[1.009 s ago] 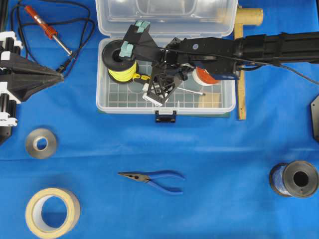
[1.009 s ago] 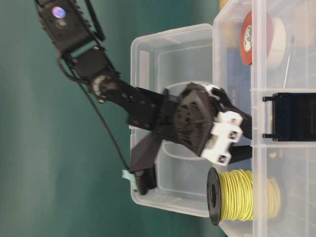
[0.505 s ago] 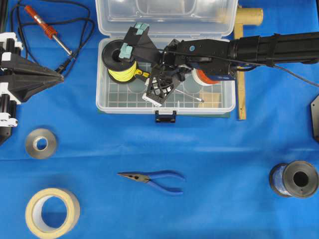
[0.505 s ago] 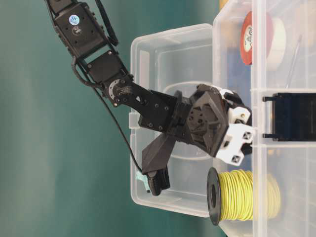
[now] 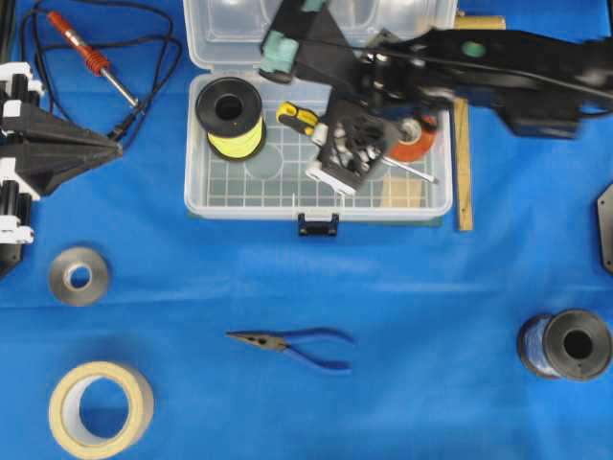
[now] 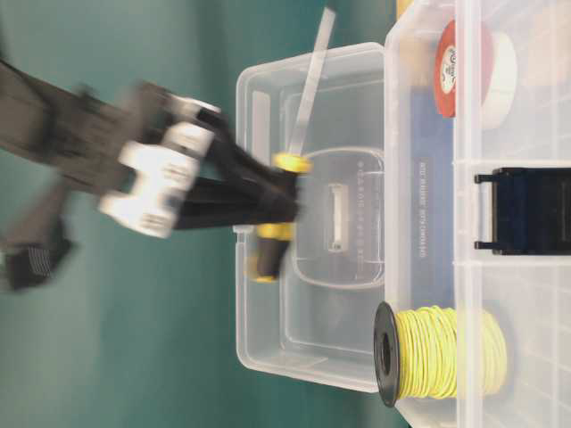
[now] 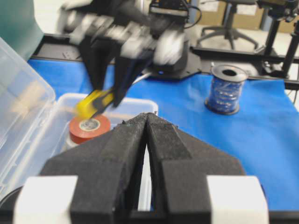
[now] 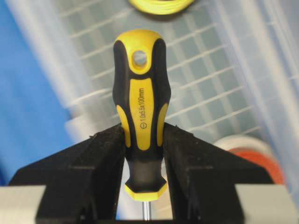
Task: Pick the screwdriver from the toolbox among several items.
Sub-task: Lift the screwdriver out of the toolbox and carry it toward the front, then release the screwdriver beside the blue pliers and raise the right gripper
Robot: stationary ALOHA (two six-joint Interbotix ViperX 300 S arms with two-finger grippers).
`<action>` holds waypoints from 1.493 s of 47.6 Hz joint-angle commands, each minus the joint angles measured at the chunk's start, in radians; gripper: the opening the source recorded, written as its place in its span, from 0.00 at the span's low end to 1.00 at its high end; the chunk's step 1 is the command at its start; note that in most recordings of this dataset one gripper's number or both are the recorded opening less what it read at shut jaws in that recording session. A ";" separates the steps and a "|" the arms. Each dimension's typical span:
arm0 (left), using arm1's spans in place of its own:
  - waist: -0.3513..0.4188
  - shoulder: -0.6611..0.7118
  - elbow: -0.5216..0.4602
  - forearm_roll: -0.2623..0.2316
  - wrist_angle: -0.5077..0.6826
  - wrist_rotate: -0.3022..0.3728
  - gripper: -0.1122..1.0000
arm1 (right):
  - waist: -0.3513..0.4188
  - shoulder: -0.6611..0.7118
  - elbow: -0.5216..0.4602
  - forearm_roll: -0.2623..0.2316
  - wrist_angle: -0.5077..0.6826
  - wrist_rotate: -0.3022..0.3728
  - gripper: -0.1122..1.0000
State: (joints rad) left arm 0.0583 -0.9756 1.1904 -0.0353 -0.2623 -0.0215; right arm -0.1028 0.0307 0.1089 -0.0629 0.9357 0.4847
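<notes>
R gripper (image 8: 144, 154) is clamped on the screwdriver (image 8: 141, 112): both black fingers (image 8: 105, 158) press the yellow/black handle near its shaft end, butt end w/ hang hole sticking out past the tips, thin shaft running back btwn the jaws. In table-level view the tool is off the box floor, in the air in front of the lid, silver shaft (image 6: 310, 85) angled up; arm blurred there. Overhead: R gripper (image 5: 351, 153) sits over the toolbox (image 5: 196, 187), handle (image 5: 296, 119) showing at its 10 o'clock, shaft tip poking out at its 4 o'clock over the gridded floor.

Toolbox is open, lid up at 12 o'clock, black latch (image 5: 317, 225) at 6. Inside: yellow wire spool (image 5: 230, 117) at 9–10 o'clock of the box, red tape roll (image 5: 418, 144) at 3 o'clock, partly under the arm.

L gripper (image 7: 147, 122): jaws pressed together, nothing btwn them. Parked at 9 o'clock of the table (image 5: 192, 287), well apart from the box.

On the blue cloth outside the box: red soldering iron (image 5: 91, 57) w/ cord at 10–11 o'clock, blue pliers (image 5: 297, 345) at 6, metal ring (image 5: 79, 276) and masking tape roll (image 5: 101, 409) at 7–8, dark wire spool (image 5: 565, 345) at 4–5, wooden ruler (image 5: 464, 172) just beside the box's 3 o'clock wall.
</notes>
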 commanded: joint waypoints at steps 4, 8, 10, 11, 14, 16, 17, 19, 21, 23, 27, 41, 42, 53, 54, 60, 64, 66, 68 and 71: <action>0.006 0.005 -0.009 -0.002 -0.005 0.002 0.10 | 0.138 -0.035 -0.021 -0.026 -0.023 0.020 0.32; 0.009 0.005 -0.009 -0.002 -0.005 0.002 0.10 | 0.219 0.009 -0.037 -0.067 -0.060 0.040 0.32; 0.011 0.005 -0.009 -0.002 -0.005 0.003 0.10 | 0.252 0.038 -0.051 -0.086 -0.074 0.052 0.32; 0.011 0.005 -0.008 -0.002 -0.005 0.003 0.10 | 0.264 0.055 -0.060 -0.097 -0.078 0.060 0.32; 0.014 0.005 -0.008 -0.002 -0.005 0.003 0.10 | 0.296 0.112 -0.087 -0.126 -0.084 0.078 0.32; 0.015 0.005 -0.008 -0.002 -0.005 0.003 0.10 | 0.311 0.153 -0.106 -0.143 -0.084 0.091 0.32; 0.017 0.005 -0.008 -0.002 -0.005 0.003 0.10 | 0.316 0.175 -0.115 -0.149 -0.084 0.095 0.32; 0.017 0.005 -0.006 -0.002 -0.005 0.003 0.10 | 0.324 0.218 -0.133 -0.153 -0.084 0.100 0.32; 0.018 0.005 -0.006 -0.002 -0.005 0.003 0.10 | 0.327 0.267 -0.153 -0.156 -0.086 0.101 0.32; 0.020 0.005 -0.006 -0.002 -0.005 0.003 0.10 | 0.328 0.301 -0.167 -0.156 -0.089 0.101 0.32; 0.026 0.003 -0.005 -0.002 -0.005 0.003 0.10 | 0.327 0.354 -0.175 -0.161 -0.094 0.103 0.32; 0.031 0.002 0.000 -0.002 -0.005 0.003 0.10 | 0.318 0.442 -0.163 -0.144 -0.196 0.147 0.32; 0.029 0.003 0.000 -0.002 -0.006 0.003 0.10 | 0.318 0.443 -0.160 -0.140 -0.206 0.149 0.32; 0.037 -0.003 0.002 -0.002 -0.005 0.003 0.10 | 0.304 0.454 -0.123 -0.091 -0.236 0.153 0.32; 0.037 -0.005 0.003 -0.002 -0.005 0.003 0.10 | 0.304 0.454 -0.121 -0.089 -0.241 0.153 0.32; 0.038 -0.018 0.005 -0.002 0.000 0.003 0.10 | 0.301 0.451 -0.121 -0.089 -0.230 0.153 0.37; 0.038 -0.029 0.005 -0.002 0.011 0.003 0.10 | 0.299 0.436 -0.121 -0.092 -0.195 0.152 0.60; 0.038 -0.038 0.005 -0.002 0.021 0.003 0.10 | 0.298 0.420 -0.120 -0.097 -0.173 0.150 0.71; 0.038 -0.043 0.005 -0.002 0.029 0.003 0.10 | 0.296 0.394 -0.120 -0.103 -0.150 0.149 0.80; 0.038 -0.051 0.006 -0.002 0.041 0.002 0.10 | 0.296 0.341 -0.114 -0.118 -0.114 0.149 0.81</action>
State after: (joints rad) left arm 0.0936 -1.0232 1.2057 -0.0353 -0.2286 -0.0199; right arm 0.1963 0.4709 0.0015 -0.1641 0.7900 0.6335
